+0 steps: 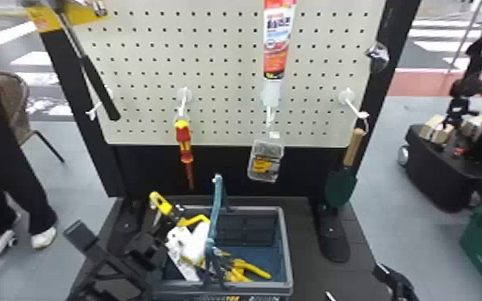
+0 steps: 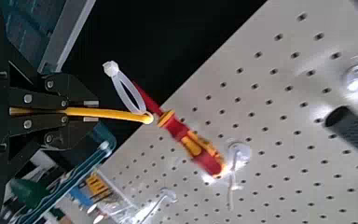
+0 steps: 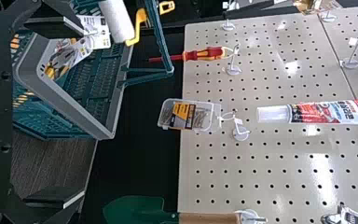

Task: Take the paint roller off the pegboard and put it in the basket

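Paint roller (image 1: 197,244) at the left part of the basket (image 1: 288,256), with its white sleeve between the rims and its yellow handle (image 1: 160,202) slanting up past the far left corner. Left pincer (image 1: 155,238) beside this same corner. In the left wrist view, fingers of the left pincer (image 2: 91,112) closed together, with the yellow handle pinched between them and a clear tie (image 2: 126,91) looped at the handle's end. Not possible to tell if resting on the basket's bottom or only hanging above it.

Right pincer (image 1: 353,281) near the lower right of the head view, with fingers wide apart and nothing gripped.

Also inside the basket, yellow-handled pliers (image 1: 252,267). Basket handle (image 1: 217,200) raised upright. Under the basket, a dark base (image 1: 304,228).

On the pegboard (image 1: 228,60), from left to right: black-gripped tool (image 1: 102,88), red and yellow screwdriver (image 1: 184,144), clear box (image 1: 266,150) with a red and white tube (image 1: 276,48) above, and green trowel (image 1: 341,188) with wooden handle.
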You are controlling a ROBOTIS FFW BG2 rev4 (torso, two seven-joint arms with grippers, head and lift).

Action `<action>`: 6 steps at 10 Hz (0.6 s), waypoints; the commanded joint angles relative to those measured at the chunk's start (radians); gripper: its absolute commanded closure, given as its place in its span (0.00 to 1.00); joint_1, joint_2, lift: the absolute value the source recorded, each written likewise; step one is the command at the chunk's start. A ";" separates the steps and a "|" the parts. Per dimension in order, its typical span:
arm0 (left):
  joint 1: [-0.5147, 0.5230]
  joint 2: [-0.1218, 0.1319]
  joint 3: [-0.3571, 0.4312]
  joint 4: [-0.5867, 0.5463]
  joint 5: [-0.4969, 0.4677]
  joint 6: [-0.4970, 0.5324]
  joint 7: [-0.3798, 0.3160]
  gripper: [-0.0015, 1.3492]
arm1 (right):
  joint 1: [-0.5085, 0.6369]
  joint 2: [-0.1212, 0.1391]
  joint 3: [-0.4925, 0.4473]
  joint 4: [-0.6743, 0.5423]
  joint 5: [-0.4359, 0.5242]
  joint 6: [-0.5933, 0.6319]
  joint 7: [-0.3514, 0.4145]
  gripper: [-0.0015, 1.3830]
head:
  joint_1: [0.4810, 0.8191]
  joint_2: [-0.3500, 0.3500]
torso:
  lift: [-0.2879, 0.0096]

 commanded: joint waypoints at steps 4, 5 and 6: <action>-0.019 -0.003 -0.029 0.022 -0.005 0.025 -0.018 0.13 | -0.004 0.000 0.001 0.010 -0.003 0.000 0.004 0.08 | 0.20 0.50 | 0.63; -0.021 -0.003 -0.029 0.022 -0.005 0.024 -0.020 0.08 | -0.004 0.000 0.001 0.010 -0.005 0.000 0.006 0.08 | 0.20 0.50 | 0.63; -0.023 -0.003 -0.029 0.022 -0.007 0.024 -0.020 0.09 | -0.004 0.000 0.001 0.010 -0.005 0.000 0.006 0.08 | 0.20 0.50 | 0.63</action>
